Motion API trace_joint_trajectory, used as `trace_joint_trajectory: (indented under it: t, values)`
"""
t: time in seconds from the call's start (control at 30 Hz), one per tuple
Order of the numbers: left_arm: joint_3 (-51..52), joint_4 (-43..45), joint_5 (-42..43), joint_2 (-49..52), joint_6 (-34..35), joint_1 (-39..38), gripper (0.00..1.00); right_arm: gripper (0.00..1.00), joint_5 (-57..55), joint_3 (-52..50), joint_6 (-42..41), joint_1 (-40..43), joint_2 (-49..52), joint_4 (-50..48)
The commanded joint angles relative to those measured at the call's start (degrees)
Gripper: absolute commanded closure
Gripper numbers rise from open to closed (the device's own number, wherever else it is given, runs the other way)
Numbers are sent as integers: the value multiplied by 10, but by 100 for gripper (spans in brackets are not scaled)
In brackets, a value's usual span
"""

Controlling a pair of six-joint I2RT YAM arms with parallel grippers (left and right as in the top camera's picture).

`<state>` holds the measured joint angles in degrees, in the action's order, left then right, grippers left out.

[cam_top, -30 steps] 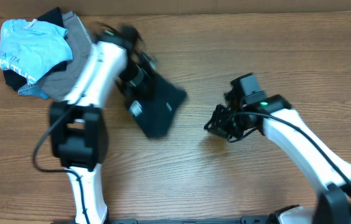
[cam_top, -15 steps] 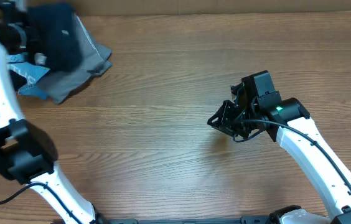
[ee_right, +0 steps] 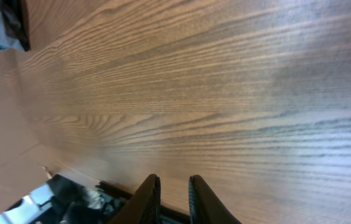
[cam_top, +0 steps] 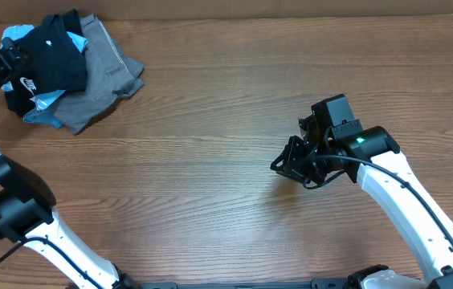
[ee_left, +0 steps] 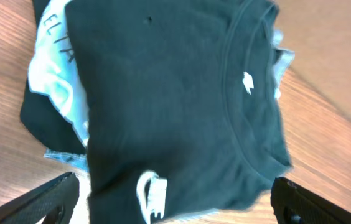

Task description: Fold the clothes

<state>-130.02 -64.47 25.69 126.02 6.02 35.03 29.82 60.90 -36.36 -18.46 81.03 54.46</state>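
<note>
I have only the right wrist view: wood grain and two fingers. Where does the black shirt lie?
Observer: The overhead view shows the black shirt at the far left corner of the table, far from the right arm.
Operator: Does it lie alone there?
Observer: No. It is on top of a pile, with a light blue shirt and a grey garment under it.
Operator: Does the left gripper hold it?
Observer: No. In the left wrist view the left gripper is open, fingers wide apart, and grips nothing.
</note>
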Motion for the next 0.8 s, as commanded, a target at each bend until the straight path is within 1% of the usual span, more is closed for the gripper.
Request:
trace_joint_trajectory:
  t: [0.0,0.1,0.17,0.2,0.23,0.33,0.37,0.4,0.43,0.53,0.6,0.67,0.77]
  values:
    - [-64,-49,100,-92,-42,19,0,80,-38,27,49,1,-49,0]
    - [-81,-117,161,-159,-130,1,0,78,-72,67,72,1,-88,7]
    - [-82,-164,163,-211,-182,-27,0,77,-86,95,87,1,-118,11]
    - [-82,-184,151,-238,-200,-46,0,76,-97,110,95,1,-136,15]
    - [-82,-204,118,-277,-204,-80,0,73,-112,131,104,1,-158,19]
    - [-82,-233,30,-348,-186,-160,0,62,-130,171,148,1,-208,20]
    - [-82,-243,-8,-373,-173,-195,0,54,-136,179,157,1,-222,20]
    - [-82,-257,-68,-409,-139,-258,0,22,-146,187,168,1,-250,18]
    - [-82,-265,-96,-425,-128,-291,0,0,-150,187,169,1,-266,18]
    - [-82,-294,-145,-454,-120,-371,0,0,-153,187,169,1,-297,19]
    - [-82,-317,-149,-463,-120,-403,0,0,-152,187,169,1,-310,21]
    - [-81,-323,-149,-469,-120,-423,0,0,-152,187,169,1,-316,27]
    - [-81,-323,-145,-470,-120,-427,0,0,-152,187,169,1,-315,41]
